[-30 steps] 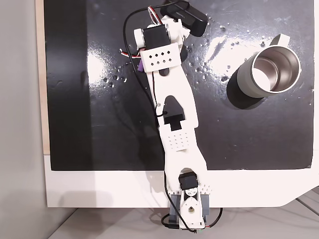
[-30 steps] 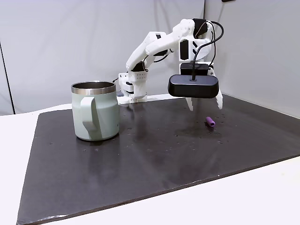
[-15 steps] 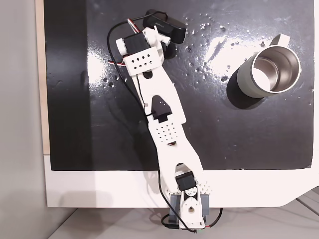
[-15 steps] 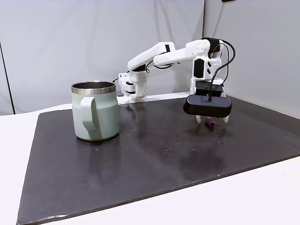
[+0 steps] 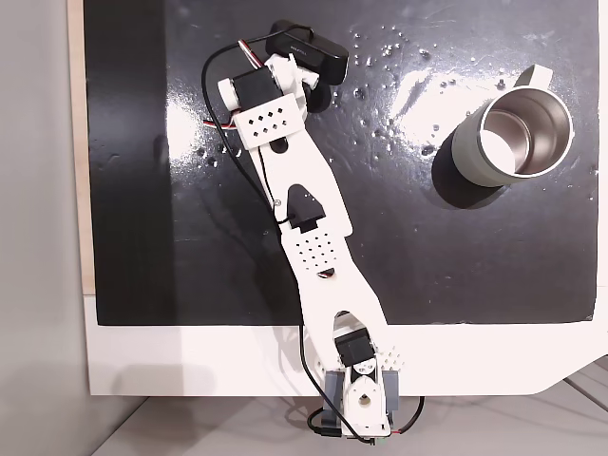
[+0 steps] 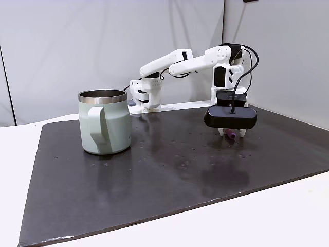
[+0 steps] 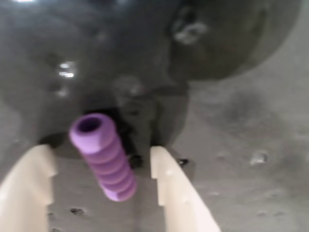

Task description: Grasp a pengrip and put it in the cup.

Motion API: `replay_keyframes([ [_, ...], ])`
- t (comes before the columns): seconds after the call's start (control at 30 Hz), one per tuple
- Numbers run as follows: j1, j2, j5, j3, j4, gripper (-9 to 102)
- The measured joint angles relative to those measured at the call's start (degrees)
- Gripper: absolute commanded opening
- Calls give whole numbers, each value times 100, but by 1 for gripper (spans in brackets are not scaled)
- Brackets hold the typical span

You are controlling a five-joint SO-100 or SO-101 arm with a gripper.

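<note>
The gripper (image 7: 101,166) is low over the black mat (image 6: 154,175), and its two pale fingers (image 7: 176,193) are spread apart. The grip (image 7: 102,156) lies on the mat between them. It is a small purple tube with bumps along it and a hole at the end facing the camera. It sits nearer the left finger in the wrist view, and it looks like neither finger is touching it, but the picture is a bit blurry. In a fixed view from the side, the grip (image 6: 231,135) peeks out just under the black camera (image 6: 230,117) that rides on the arm (image 6: 175,60). From above, the arm (image 5: 304,218) reaches up and to the left across the mat (image 5: 123,190), with the camera (image 5: 306,54) at its tip. The cup (image 5: 513,138) stands upright on the mat, well apart from the gripper, at the right side in the view from above. From the side, the cup (image 6: 105,123) is at the left with its handle facing us.
</note>
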Motion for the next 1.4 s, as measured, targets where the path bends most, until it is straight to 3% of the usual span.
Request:
replay_keyframes([
  [0.6, 185, 185, 132, 53, 44, 0],
  [1.03, 905, 3006, 158, 1784, 53, 0],
  [1.4, 2514, 4790, -272, 2065, 70, 0],
])
